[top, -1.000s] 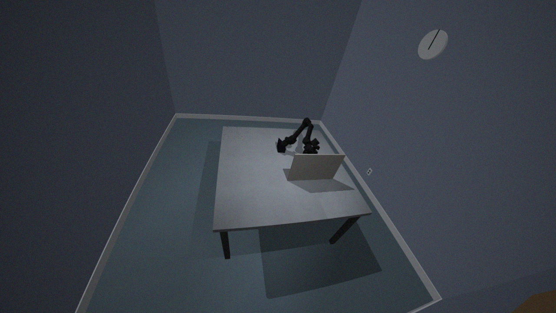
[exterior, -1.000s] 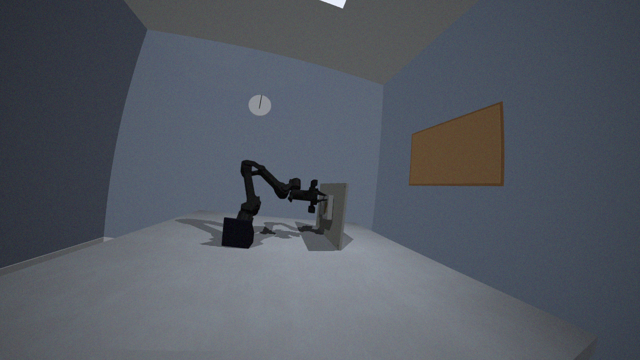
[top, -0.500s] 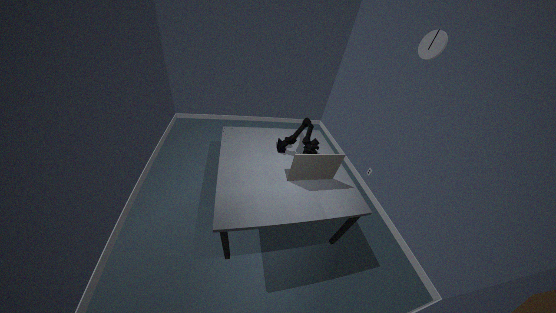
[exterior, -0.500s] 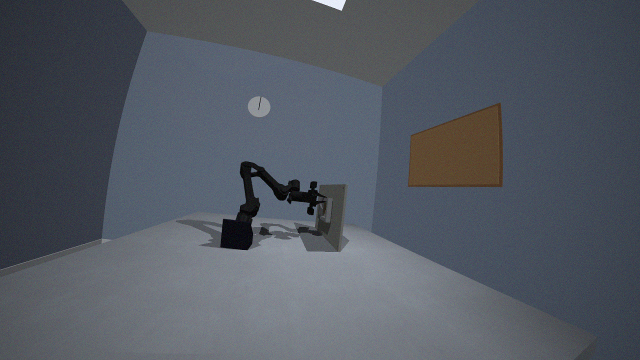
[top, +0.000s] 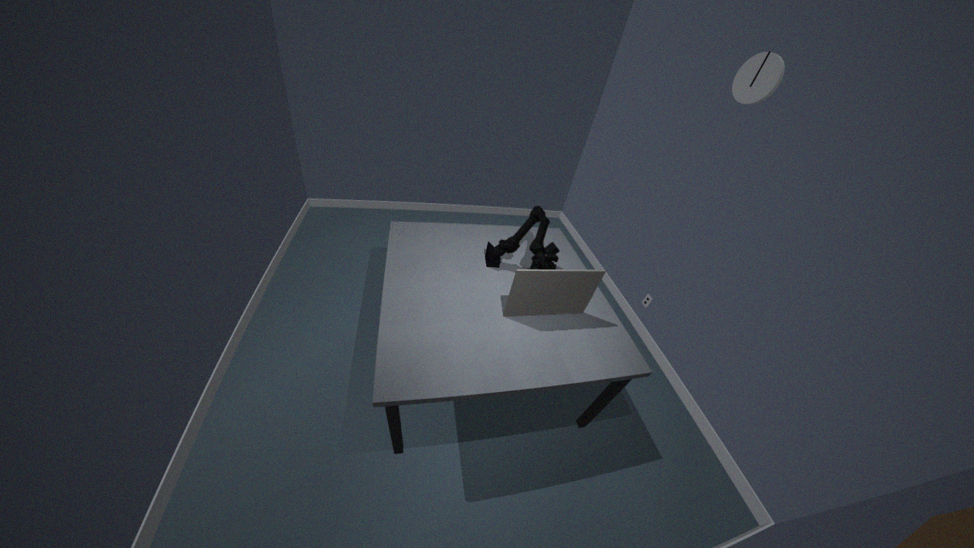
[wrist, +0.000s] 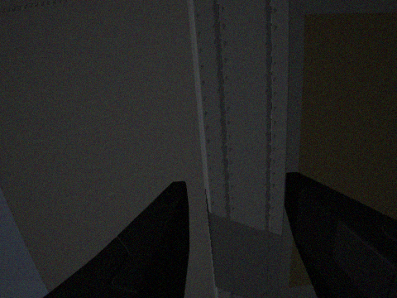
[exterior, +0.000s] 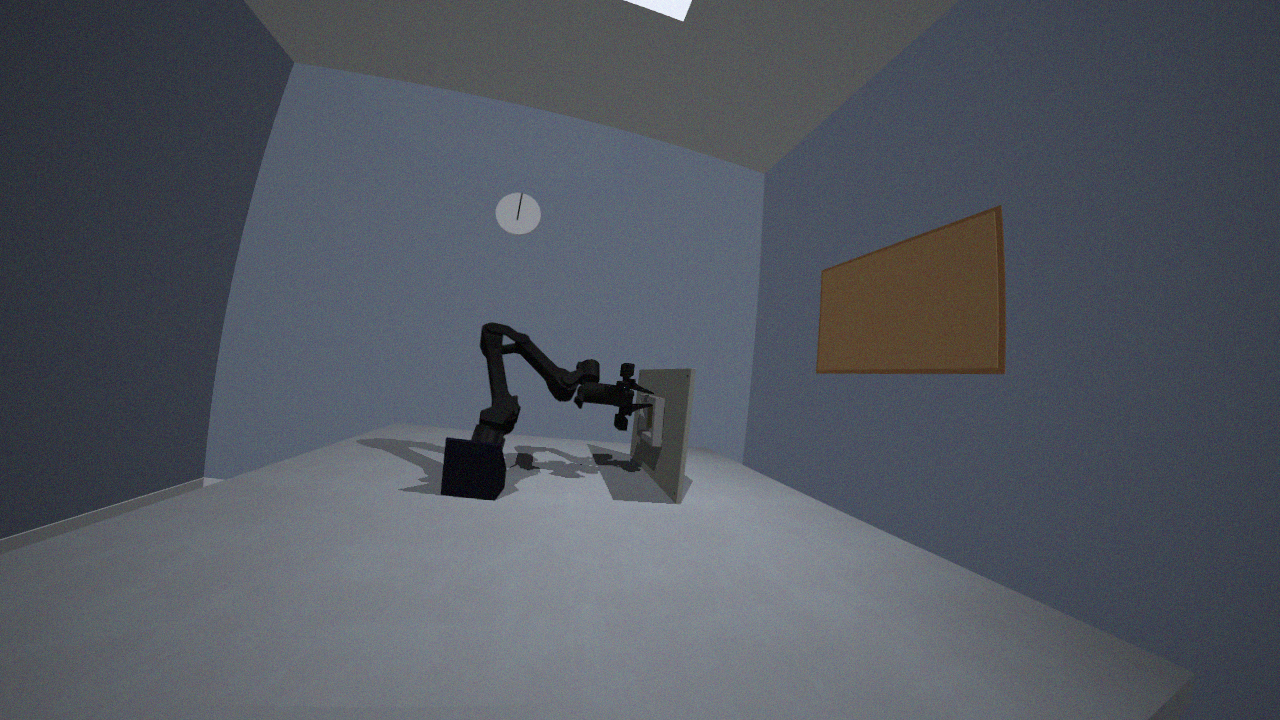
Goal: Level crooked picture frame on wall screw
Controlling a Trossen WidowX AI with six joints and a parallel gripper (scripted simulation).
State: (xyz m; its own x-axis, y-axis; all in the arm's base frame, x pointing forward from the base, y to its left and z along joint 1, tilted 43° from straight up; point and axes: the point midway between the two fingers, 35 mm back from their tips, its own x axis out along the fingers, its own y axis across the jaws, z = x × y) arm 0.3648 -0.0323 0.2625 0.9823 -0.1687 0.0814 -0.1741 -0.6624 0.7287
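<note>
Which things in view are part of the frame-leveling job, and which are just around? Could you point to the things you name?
Part of the job:
- picture frame (exterior: 657, 420) (wrist: 250, 124)
- gripper (exterior: 648, 400) (wrist: 235, 189), open around the frame's edge
- upright panel (top: 552, 293) (exterior: 677, 429), behind the frame

Just around:
- wall clock (top: 758, 78) (exterior: 518, 213)
- orange-brown board (exterior: 913, 300)
- wall outlet (top: 647, 300)

Dim blue-grey walls (top: 817, 238) (exterior: 375, 223) enclose a pale table (top: 435, 326) (exterior: 554, 582) on teal flooring (top: 285, 381).

- Top cam: high, well back, looks down across counter (top: 435, 340) (exterior: 572, 573) at panel's rear.
- Ext cam: low, near counter height, side-on to panel (top: 555, 293) (exterior: 677, 438).
- Wrist cam: very close, between fingers.
- Top + ext share arm (top: 523, 231) (exterior: 541, 362), wall clock (top: 758, 78) (exterior: 518, 213).
</note>
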